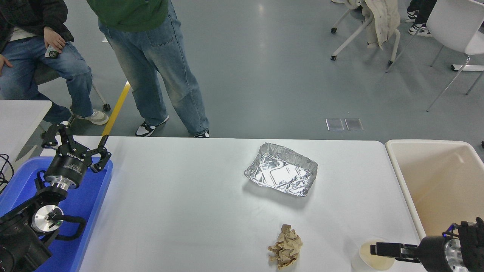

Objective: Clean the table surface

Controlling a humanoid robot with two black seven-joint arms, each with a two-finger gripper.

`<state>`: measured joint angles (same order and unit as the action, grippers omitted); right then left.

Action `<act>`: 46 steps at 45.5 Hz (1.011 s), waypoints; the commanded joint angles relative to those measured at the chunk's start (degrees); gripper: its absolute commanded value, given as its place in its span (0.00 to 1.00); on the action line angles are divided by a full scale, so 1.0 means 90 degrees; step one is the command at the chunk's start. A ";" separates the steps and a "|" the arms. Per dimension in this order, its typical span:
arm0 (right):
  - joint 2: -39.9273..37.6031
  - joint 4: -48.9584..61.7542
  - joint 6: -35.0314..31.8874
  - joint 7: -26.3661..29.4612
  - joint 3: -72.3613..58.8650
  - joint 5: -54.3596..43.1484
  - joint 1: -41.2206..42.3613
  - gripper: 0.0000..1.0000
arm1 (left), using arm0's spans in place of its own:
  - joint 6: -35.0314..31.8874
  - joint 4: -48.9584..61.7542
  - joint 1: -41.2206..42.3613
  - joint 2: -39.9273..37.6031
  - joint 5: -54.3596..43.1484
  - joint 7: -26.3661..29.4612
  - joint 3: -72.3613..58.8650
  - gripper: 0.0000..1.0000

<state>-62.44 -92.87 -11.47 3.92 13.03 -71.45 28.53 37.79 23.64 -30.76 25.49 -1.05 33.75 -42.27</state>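
Note:
The white table surface (pixel 189 196) bears a crumpled foil tray (pixel 280 174) right of the middle, a crumpled ball of brown paper (pixel 285 247) near the front edge, and a white paper cup (pixel 368 260) at the front right. My right gripper (pixel 375 250) comes in low from the right edge and reaches over the cup's mouth. My left gripper (pixel 73 145) is open and empty, parked over the blue tray at the lower left.
A blue plastic tray (pixel 89 204) sits at the table's left end under the left arm. A large beige bin (pixel 401 177) stands off the right end. Two people are at the far left side. A smaller white table (pixel 19 113) is at the left.

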 commanded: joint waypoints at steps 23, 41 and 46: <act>0.0140 0.0172 0.0122 -0.0006 -0.0022 -0.0420 -0.0094 0.35 | 0.0000 -0.0009 0.0000 0.0000 0.0000 0.0000 0.0000 1.00; 0.0053 0.0172 0.0103 -0.0016 -0.0022 -0.0420 -0.0084 0.11 | 0.0000 0.0000 0.0000 0.0000 0.0000 0.0000 0.0000 1.00; 0.0014 0.0162 0.0093 -0.0084 -0.0022 -0.0410 -0.0065 0.03 | 0.0000 0.0000 0.0000 0.0000 0.0000 0.0000 0.0000 1.00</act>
<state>-61.73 -91.34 -10.52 3.78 12.83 -75.18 27.73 37.79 23.63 -30.76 25.47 -1.05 33.75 -42.27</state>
